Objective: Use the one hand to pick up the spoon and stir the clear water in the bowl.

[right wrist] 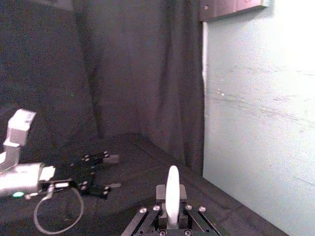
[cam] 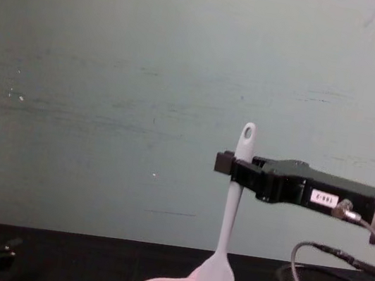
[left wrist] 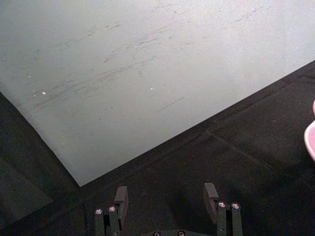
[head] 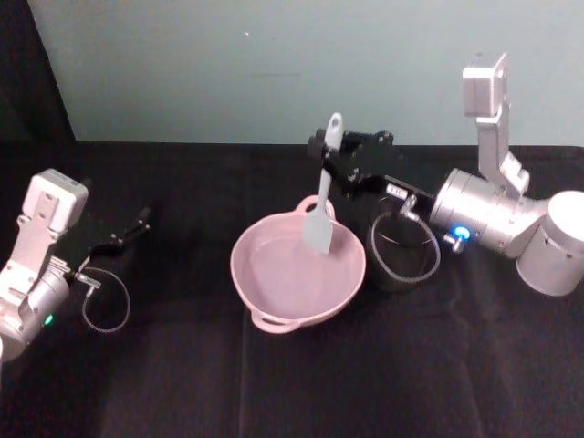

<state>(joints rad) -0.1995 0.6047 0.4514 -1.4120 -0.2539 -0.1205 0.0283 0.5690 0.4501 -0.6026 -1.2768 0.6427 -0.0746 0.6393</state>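
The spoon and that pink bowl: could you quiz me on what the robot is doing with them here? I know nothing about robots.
1. True or false: the right gripper is shut on the handle of the spoon.
2. Over the bowl, the spoon is held: A lying flat; B roughly upright, head down; C upright, head up.
3. Fill in: the left gripper, off to the table's left side, has its fingers ____.
Key: 1 true; 2 B; 3 open.
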